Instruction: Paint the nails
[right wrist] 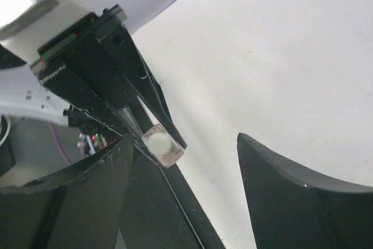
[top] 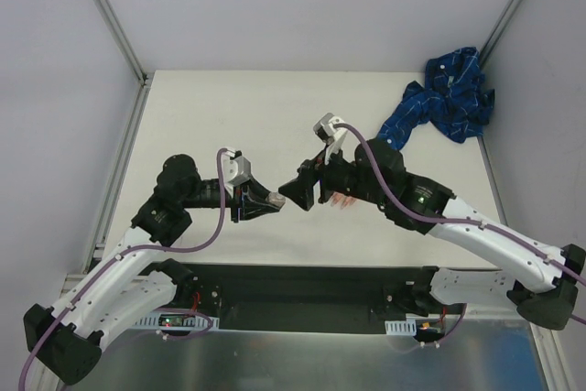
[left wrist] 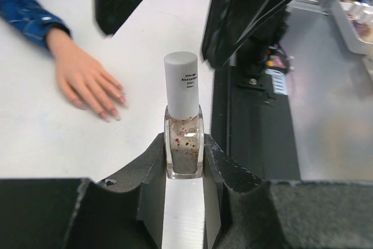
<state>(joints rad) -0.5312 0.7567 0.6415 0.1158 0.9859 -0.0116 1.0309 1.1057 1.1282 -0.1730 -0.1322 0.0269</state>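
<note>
A small clear polish bottle (left wrist: 184, 144) with a white cap (left wrist: 181, 83) lies sideways between my left gripper's (left wrist: 185, 164) jaws, which are shut on its glass body. In the top view the left gripper (top: 264, 200) holds the bottle (top: 276, 199) at table centre. My right gripper (top: 299, 188) faces it, open, its two fingers (left wrist: 250, 10) spread just beyond the cap. From the right wrist, the cap (right wrist: 158, 143) sits near the left finger of the right gripper (right wrist: 185, 137). The mannequin hand (left wrist: 84, 77) lies flat, its nails (left wrist: 115, 115) pink and glossy; the right arm hides most of it from above.
The blue patterned sleeve (top: 439, 103) bunches at the back right corner. A black base strip (top: 302, 286) runs along the near edge. Several small bottles (left wrist: 356, 10) stand off the table beyond that edge. Metal frame rails (top: 110, 16) border the sides.
</note>
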